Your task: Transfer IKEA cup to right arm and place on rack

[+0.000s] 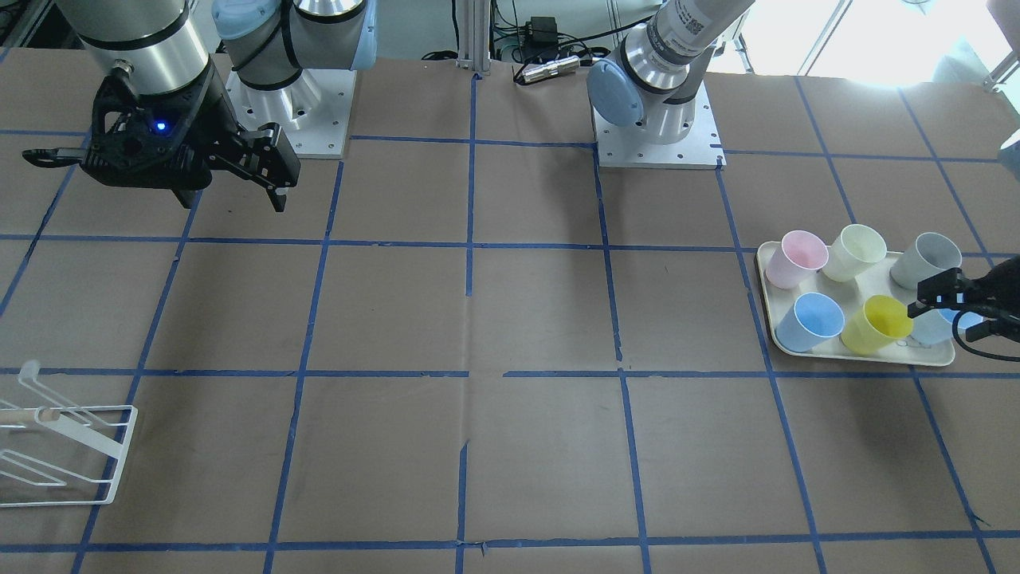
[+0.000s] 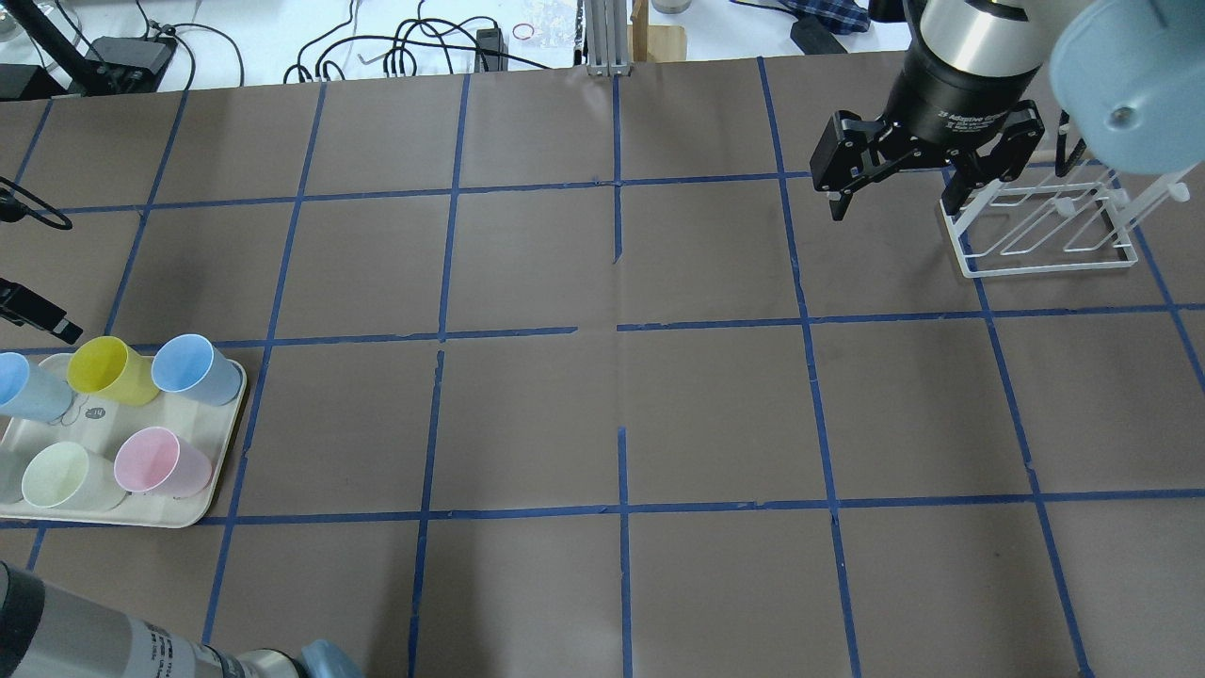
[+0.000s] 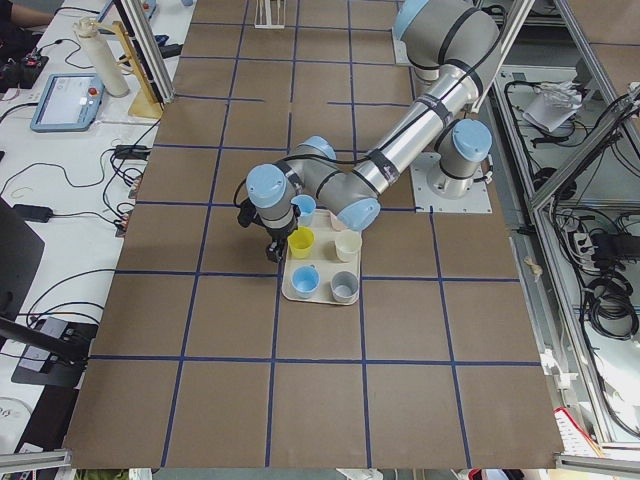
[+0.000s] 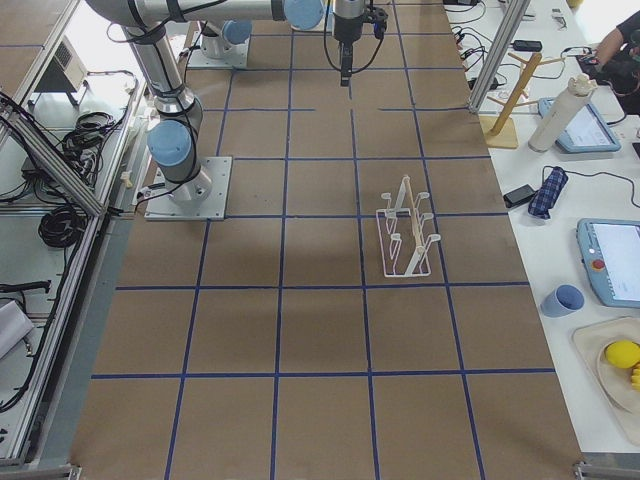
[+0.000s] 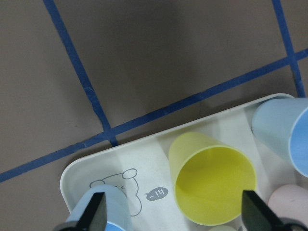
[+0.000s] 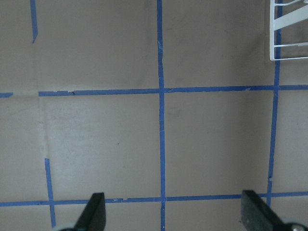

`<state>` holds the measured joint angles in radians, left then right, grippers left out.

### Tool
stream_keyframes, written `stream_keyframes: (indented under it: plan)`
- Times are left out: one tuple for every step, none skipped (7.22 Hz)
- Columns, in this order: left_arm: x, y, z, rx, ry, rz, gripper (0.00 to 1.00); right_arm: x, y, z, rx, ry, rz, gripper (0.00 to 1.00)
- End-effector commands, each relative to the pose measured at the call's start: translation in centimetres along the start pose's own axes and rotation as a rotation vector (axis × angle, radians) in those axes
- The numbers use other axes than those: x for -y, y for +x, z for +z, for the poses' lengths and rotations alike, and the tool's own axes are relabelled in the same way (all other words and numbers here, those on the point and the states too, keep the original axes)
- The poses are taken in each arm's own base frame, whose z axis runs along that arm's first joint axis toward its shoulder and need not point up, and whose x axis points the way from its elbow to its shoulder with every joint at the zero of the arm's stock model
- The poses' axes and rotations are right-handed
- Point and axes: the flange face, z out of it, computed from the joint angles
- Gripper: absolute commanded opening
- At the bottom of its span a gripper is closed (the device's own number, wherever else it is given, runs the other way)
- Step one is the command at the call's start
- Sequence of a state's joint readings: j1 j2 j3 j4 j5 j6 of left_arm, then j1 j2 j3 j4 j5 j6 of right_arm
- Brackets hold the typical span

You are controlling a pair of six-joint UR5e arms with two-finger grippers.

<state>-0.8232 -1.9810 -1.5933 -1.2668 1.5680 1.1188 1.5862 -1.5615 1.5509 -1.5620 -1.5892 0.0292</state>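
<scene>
Across the whole scene, brown paper-covered worktop (image 2: 659,414), gridded with blue tape. At its left end, cream tray (image 2: 179,513) carrying six cups, mouths up. At its right end, white wire rack (image 2: 1045,235) with a light wooden dowel. Just beside the rack and above the worktop, right pincer (image 2: 894,209), fingers spread wide, nothing between them. Over the tray's outer corner, left pincer (image 1: 962,308), fingers likewise apart, gripping nothing, hanging above a pale-blue cup (image 2: 28,388). Next to that cup, on the tray, IKEA cup (image 1: 876,323): bright yellow, in the row farther from the robot, between the pale-blue cup and a second blue cup (image 1: 811,321). In the nearer row, grey cup (image 1: 924,259), cream cup (image 1: 854,251) and pink cup (image 1: 795,258). From the left wrist camera, yellow cup framed between the two parted fingertips, untouched.
</scene>
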Motion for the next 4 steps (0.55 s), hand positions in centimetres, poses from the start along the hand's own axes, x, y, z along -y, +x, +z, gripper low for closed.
stream_keyframes:
  plan:
    - [-0.4, 0.9, 2.1, -0.021, -0.02, 0.009, 1.0, 0.0, 0.0, 0.0, -0.002, -0.002, 0.0, 1.0]
    - [-0.6, 0.8, 3.2, 0.016, -0.002, 0.027, 1.0, 0.0, 0.0, 0.0, -0.003, -0.003, 0.0, 1.0]
    - [-0.7, 1.1, 4.2, 0.035, 0.007, 0.043, 1.0, 0.0, 0.0, 0.0, -0.003, -0.002, 0.0, 1.0]
    - [-0.9, 1.2, 4.6, 0.034, 0.006, 0.041, 1.0, 0.0, 0.0, 0.0, -0.003, -0.003, 0.0, 1.0]
